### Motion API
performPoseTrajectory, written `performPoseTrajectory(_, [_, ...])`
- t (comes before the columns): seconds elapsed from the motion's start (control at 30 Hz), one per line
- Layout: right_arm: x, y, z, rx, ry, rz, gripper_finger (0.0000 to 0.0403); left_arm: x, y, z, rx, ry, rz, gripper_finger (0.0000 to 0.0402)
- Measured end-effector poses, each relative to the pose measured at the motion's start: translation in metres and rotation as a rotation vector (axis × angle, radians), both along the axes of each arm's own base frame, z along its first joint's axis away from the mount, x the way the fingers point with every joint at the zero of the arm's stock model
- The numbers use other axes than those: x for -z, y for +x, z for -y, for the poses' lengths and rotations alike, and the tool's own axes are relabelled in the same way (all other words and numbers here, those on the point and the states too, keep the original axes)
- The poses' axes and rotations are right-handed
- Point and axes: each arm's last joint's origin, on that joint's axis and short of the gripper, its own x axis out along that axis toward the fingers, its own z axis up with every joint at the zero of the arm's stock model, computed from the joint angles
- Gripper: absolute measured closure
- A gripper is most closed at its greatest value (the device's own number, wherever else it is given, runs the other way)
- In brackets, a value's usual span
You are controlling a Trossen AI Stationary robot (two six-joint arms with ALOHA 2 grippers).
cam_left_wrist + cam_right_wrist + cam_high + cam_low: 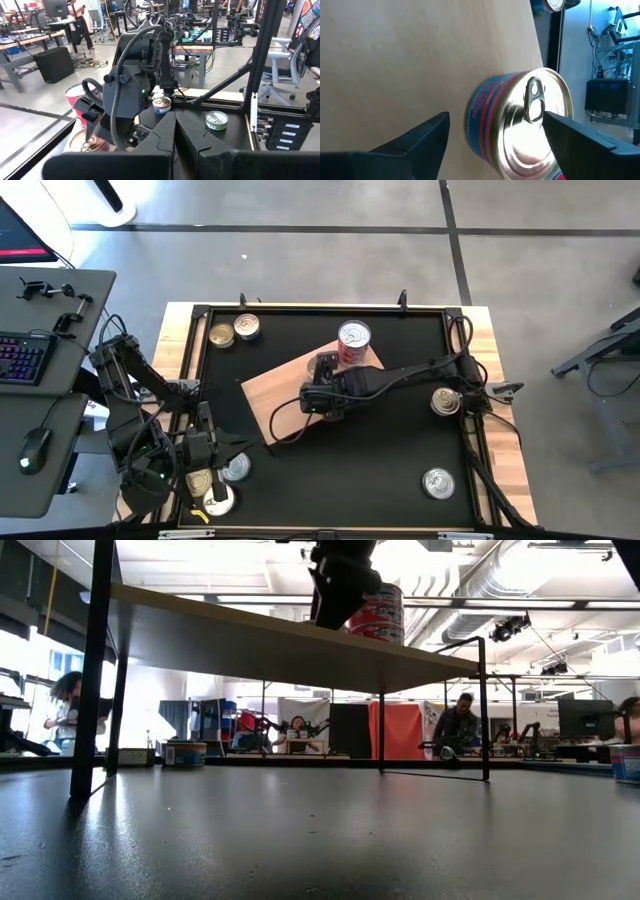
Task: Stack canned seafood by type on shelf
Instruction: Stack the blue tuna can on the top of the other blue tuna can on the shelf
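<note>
Black matte tabletop (380,450) fills a framed table with pale wood rims; a thick light-brown board, the shelf (275,395), sits on it at a slant near the middle.

On the shelf, in the right wrist view, a flat round tin (520,125) with a blue-and-red band and a shiny silver pull-tab lid rests on smooth, fine-grained wood. The right gripper (497,137) straddles it, its dark angular fingers (420,137) spread wide to either side with bare wood showing between the left finger and the tin and the right finger overlapping the lid in view, so nothing is clamped. From above, the right gripper (322,398) hangs over the shelf's middle, just beside a taller can (353,343) with a red label and silver ribbed top, which stands upright at the shelf's far corner.

Loose tins lie on the black surface: two gold-topped ones (233,331) touching at the far left corner, a silver one (446,401) beside the right arm's base, another silver one (437,482) near the front right, and several (222,480) clustered at the front left.

The left gripper (203,442) waits by that front-left cluster; in its wrist view its dark blocky fingers (165,137) meet, pressed together on nothing.

Beyond the table lies a grey concrete floor, with desks and seated people in the low view.
</note>
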Motion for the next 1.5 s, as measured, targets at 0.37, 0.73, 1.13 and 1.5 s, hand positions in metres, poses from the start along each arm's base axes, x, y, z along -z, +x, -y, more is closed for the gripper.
performPoseTrajectory(0.37, [-0.045,-0.024,0.003,0.081,0.028,0.157,0.0091,0.000,0.000,-0.001,-0.011,0.028,-0.003,0.0401])
performPoseTrajectory(0.73, [-0.077,-0.053,-0.012,0.134,0.324,0.255,0.0091,0.003,0.006,-0.008,-0.052,0.010,-0.007,0.0402])
performPoseTrajectory(1.13, [-0.028,-0.081,-0.082,0.086,0.540,-0.001,0.0091,0.004,0.012,-0.011,-0.034,-0.081,-0.011,0.0401])
performPoseTrajectory(1.5, [0.048,-0.138,-0.164,0.195,0.694,-0.206,0.0091,0.004,0.013,-0.011,-0.027,-0.104,-0.013,0.0401])
